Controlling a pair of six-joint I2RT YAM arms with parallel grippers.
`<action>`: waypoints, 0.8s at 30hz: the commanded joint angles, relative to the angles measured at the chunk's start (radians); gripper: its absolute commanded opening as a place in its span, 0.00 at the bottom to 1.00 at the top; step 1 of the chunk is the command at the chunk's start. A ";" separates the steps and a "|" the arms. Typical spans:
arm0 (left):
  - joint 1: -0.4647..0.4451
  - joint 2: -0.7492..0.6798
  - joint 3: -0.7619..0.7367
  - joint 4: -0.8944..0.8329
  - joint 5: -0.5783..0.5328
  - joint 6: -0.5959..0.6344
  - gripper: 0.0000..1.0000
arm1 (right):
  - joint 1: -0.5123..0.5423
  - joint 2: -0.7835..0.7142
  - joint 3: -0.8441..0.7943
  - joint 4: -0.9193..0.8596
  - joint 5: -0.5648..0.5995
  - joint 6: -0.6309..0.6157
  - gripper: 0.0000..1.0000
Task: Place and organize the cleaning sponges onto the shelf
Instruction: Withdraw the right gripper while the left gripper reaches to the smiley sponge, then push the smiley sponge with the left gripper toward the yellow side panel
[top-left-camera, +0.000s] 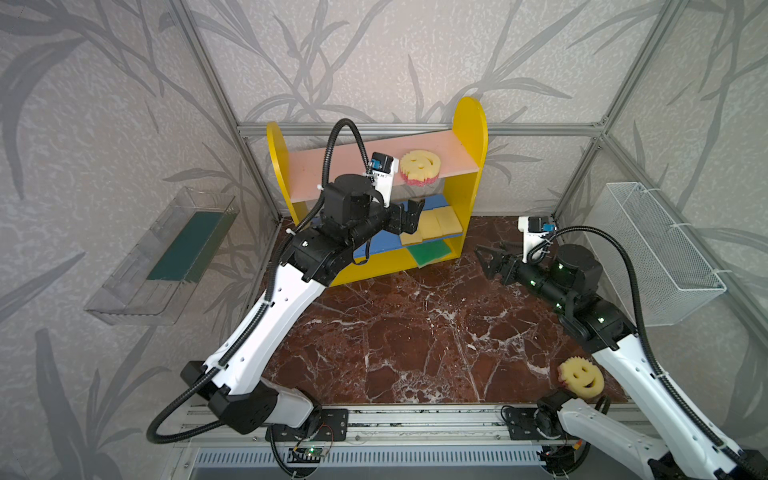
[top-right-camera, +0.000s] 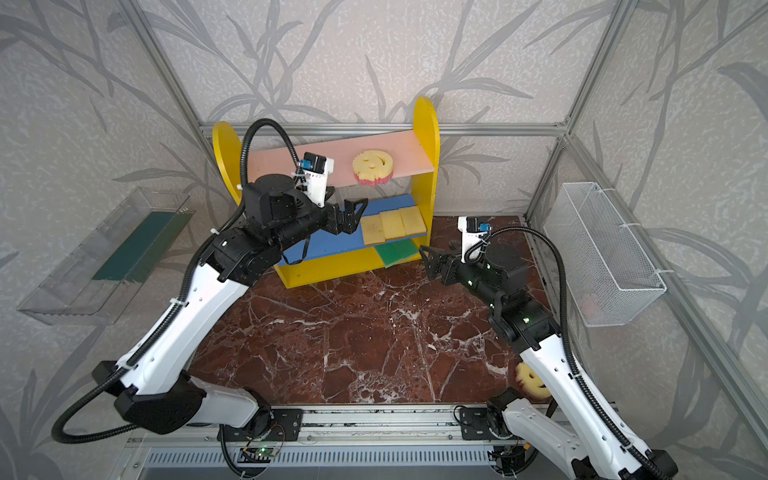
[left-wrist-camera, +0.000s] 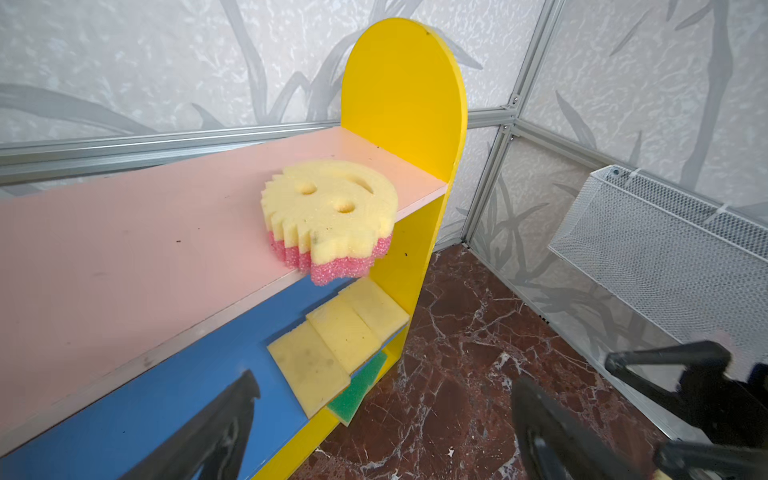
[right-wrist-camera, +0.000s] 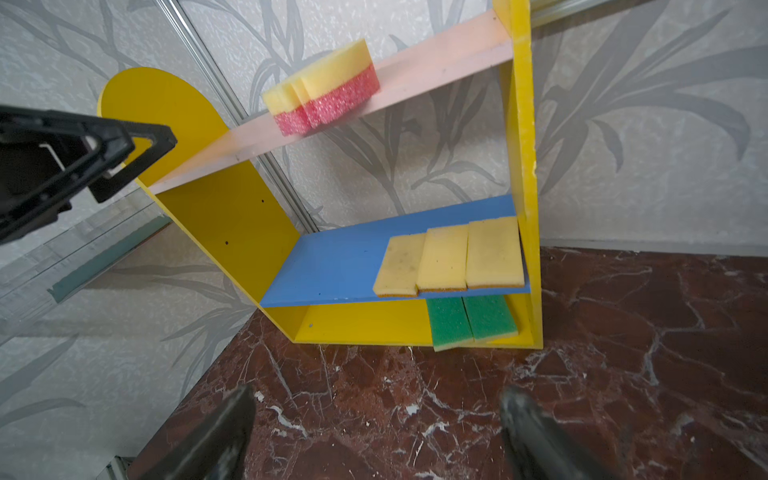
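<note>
The shelf (top-left-camera: 469, 124) stands at the back. A round yellow smiley sponge (top-left-camera: 420, 166) (left-wrist-camera: 332, 212) lies on its pink top board, overhanging the front edge. Three pale yellow sponges (top-left-camera: 432, 226) (right-wrist-camera: 453, 257) lie side by side on the blue board. Two green-faced sponges (top-left-camera: 428, 251) (right-wrist-camera: 469, 322) sit on the yellow base. Another smiley sponge (top-left-camera: 580, 377) lies on the table beside the right arm. My left gripper (top-left-camera: 411, 216) (left-wrist-camera: 384, 386) hangs open and empty before the blue board, left of the yellow sponges. My right gripper (top-left-camera: 484, 259) (right-wrist-camera: 376, 399) is open and empty, high over the table right of the shelf.
A clear plastic tray (top-left-camera: 166, 257) holding a dark green pad hangs on the left wall. A white wire basket (top-left-camera: 656, 249) hangs on the right wall. The red marble tabletop (top-left-camera: 415, 332) spreads between the arms, with aluminium frame rails behind the shelf.
</note>
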 joint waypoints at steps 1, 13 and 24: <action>0.043 0.061 0.067 -0.068 0.054 0.051 0.97 | 0.000 -0.072 -0.046 0.039 0.023 0.028 0.90; 0.131 0.226 0.216 -0.058 0.147 0.043 0.97 | 0.000 -0.116 -0.098 -0.043 0.019 -0.005 0.91; 0.143 0.338 0.315 -0.061 0.186 0.063 0.96 | 0.000 -0.081 -0.109 -0.058 0.014 -0.038 0.91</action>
